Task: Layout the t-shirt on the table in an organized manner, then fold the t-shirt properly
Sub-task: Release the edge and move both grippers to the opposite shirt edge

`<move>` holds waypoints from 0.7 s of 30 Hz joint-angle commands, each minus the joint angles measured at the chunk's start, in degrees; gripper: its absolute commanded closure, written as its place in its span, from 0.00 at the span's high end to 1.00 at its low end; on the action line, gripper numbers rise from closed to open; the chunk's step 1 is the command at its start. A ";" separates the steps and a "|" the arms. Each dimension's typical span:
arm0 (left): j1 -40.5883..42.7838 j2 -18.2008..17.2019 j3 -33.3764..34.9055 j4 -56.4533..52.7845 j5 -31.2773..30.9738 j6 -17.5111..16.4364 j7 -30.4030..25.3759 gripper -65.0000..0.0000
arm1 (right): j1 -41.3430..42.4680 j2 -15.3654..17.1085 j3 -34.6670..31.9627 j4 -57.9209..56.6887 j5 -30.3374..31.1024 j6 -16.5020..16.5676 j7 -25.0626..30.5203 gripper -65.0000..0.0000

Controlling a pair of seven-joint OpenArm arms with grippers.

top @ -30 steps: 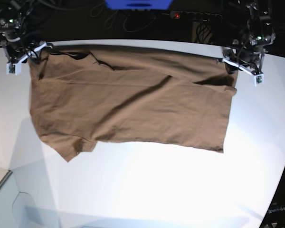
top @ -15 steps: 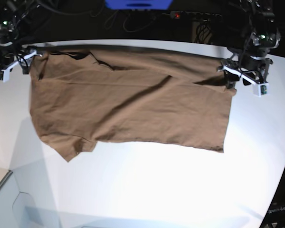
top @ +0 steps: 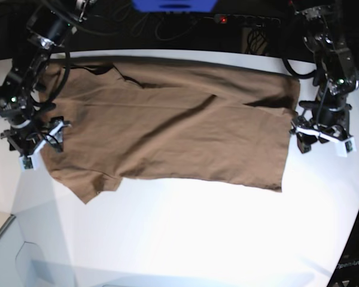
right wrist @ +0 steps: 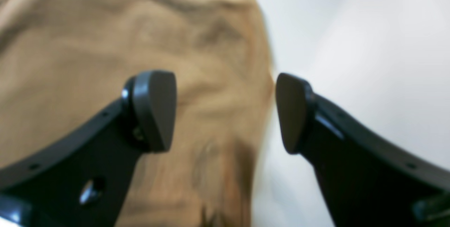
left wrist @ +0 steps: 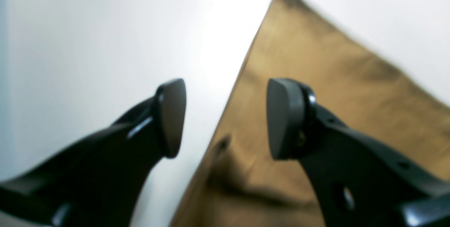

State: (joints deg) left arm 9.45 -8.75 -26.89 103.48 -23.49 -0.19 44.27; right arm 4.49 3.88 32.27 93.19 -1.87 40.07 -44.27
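Observation:
The brown t-shirt (top: 167, 125) lies spread and wrinkled on the white table (top: 197, 233), with one sleeve poking out at its near left. My left gripper (top: 322, 139) hovers just off the shirt's right side edge, open and holding nothing. In the left wrist view the shirt's edge (left wrist: 334, 79) runs between the left gripper's (left wrist: 225, 118) spread fingers over bare table (left wrist: 88, 44). My right gripper (top: 42, 143) stands open at the shirt's left edge. The right wrist view has the right gripper (right wrist: 225, 111) above the cloth (right wrist: 105, 44) and its border, gripping nothing.
A blue object (top: 173, 5), a power strip with a red light (top: 222, 20) and cables lie behind the table's far edge. The table's curved edge falls away at the right (top: 356, 203). A grey lower surface (top: 12, 257) shows at the near left.
Both grippers have opened, let go of the shirt's far corners and moved toward the near side along its side edges. The shirt stays where it lay.

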 commanded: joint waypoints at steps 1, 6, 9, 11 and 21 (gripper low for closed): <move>-1.23 -0.78 -0.31 -0.40 -0.03 0.23 -1.15 0.55 | 2.67 1.70 -0.14 -1.71 -0.11 -0.07 1.15 0.69; -4.49 -1.05 -0.31 -3.39 0.32 0.23 -1.33 0.55 | 11.11 5.48 -0.23 -13.14 -0.11 -0.07 1.33 0.69; -5.98 -1.84 -0.23 -4.71 0.41 0.23 -1.68 0.55 | 14.81 7.59 -0.23 -19.91 -0.11 -0.07 2.73 0.69; -7.74 -2.54 0.04 -6.91 0.41 0.23 -1.68 0.55 | 16.48 8.38 -0.23 -24.84 -0.11 -0.07 6.07 0.69; -16.44 -4.13 -0.05 -17.02 0.41 0.23 -1.77 0.55 | 19.02 10.32 -0.14 -41.80 -0.02 -2.23 18.73 0.68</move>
State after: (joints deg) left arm -5.85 -12.36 -26.96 85.60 -22.59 0.30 43.46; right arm 22.02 13.45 32.10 50.57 -2.61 37.82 -26.00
